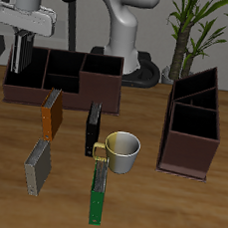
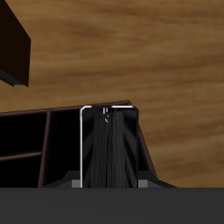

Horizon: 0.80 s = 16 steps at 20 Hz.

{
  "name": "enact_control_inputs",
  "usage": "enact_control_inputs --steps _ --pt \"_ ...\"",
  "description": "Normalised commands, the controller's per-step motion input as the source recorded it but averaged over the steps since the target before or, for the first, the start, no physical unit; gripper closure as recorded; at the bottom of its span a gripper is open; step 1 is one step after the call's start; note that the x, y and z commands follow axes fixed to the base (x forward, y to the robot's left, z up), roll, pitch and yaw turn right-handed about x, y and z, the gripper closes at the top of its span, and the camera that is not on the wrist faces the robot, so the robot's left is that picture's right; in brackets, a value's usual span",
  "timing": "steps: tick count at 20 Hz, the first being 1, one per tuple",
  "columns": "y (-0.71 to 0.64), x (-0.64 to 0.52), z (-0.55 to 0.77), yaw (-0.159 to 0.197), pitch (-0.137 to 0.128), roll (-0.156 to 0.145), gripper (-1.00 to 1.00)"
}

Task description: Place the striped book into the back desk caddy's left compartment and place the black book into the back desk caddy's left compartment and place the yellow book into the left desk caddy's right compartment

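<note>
- The gripper was closed on the striped book, holding it upright on edge. It hung above the end compartment of the back desk caddy.
- In the wrist view the book ran straight out from the gripper, dark-covered with a pale edge, and showed no sag. It would likely handle as a stiff, light slab.
- The hold seemed to be across the covers near the upper edge. That suits a narrow slot, though smooth covers could slip or swing if the book were jolted.
- The black book stood on edge well forward of the gripper, beside the white mug. It looked best pinched across its thin width from above.
- The yellow book lay nearer, just in front of the caddy and tilted. The left desk caddy sat far across the table.
</note>
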Motion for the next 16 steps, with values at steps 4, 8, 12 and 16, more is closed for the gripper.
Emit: enact_control_inputs --steps 4,8,12,16 --pt "0.0 -0.06 -0.17 -0.018 0.056 -0.004 1.0" --pt "0.01 -0.03 -0.24 -0.022 0.064 -0.004 1.0" --pt "0.01 -0.02 -0.16 -0.005 0.074 0.011 -1.0" --pt "0.0 -0.02 0.01 -0.001 0.001 0.0 -1.0"
